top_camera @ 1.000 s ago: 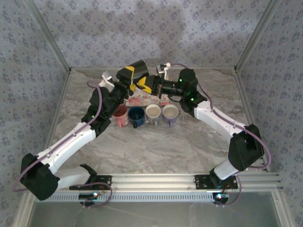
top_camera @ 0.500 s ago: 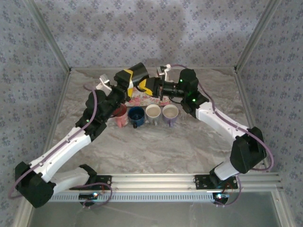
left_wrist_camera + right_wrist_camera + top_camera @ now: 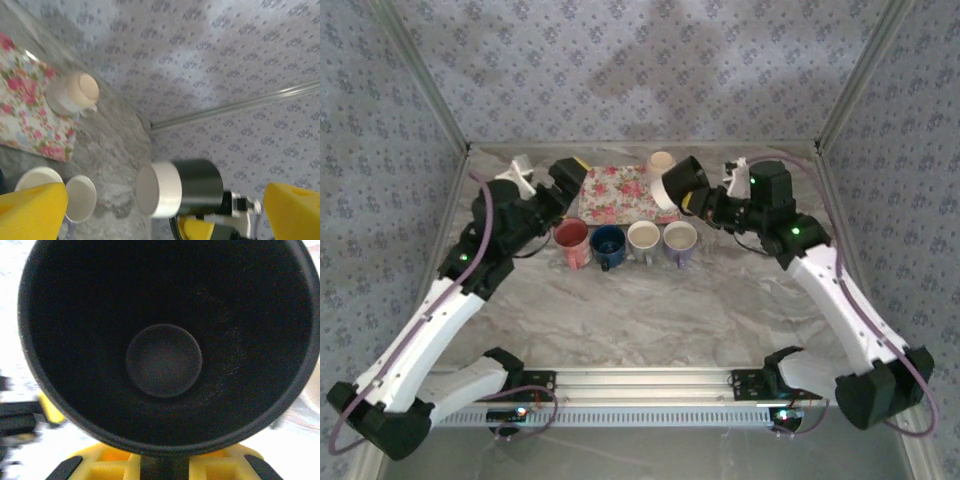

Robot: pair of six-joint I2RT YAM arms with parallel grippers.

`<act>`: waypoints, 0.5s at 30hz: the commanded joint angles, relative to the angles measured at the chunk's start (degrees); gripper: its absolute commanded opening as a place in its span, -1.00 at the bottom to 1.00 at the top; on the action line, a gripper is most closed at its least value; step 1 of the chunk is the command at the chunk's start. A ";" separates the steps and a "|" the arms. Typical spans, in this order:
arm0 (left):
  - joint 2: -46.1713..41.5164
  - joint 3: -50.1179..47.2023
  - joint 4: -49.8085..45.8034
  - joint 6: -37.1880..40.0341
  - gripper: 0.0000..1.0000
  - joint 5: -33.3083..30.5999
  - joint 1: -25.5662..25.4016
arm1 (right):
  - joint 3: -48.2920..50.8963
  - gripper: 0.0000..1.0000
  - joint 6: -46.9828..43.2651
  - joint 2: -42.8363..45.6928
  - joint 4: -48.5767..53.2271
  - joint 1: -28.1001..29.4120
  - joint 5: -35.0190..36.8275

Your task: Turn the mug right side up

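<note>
Marble tabletop (image 3: 670,300), black mug (image 3: 682,180) sideways, clamped in right pincer (image 3: 702,200); left pincer (image 3: 572,172) apart.

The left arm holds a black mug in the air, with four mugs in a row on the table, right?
Not the left arm: the right arm holds the black mug in its jaws, in the air, as the top external view shows. The four mugs stand in a row.

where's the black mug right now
In the top view, the black mug is held aloft, tipped sideways, in the right end effector, just right of the floral mat and near the cream mug.
</note>
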State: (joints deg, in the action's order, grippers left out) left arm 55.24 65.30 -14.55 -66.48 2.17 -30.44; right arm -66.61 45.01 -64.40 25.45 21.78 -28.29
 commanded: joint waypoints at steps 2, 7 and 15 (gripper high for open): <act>-0.47 7.03 -12.26 12.60 0.99 0.73 1.28 | -4.22 -1.00 -21.66 6.06 18.34 0.02 20.11; -0.65 7.79 -15.11 17.34 0.99 0.00 1.36 | 0.73 -1.00 -37.05 5.87 22.49 1.40 36.11; -0.99 7.72 -16.22 19.70 0.99 3.02 3.01 | 11.92 -1.00 -41.40 3.10 15.22 1.69 41.36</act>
State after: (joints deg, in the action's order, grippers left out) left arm 54.85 72.47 -29.21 -49.56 3.27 -28.27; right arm -56.23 7.77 -61.39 46.00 23.18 8.51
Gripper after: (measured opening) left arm 0.996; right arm 0.167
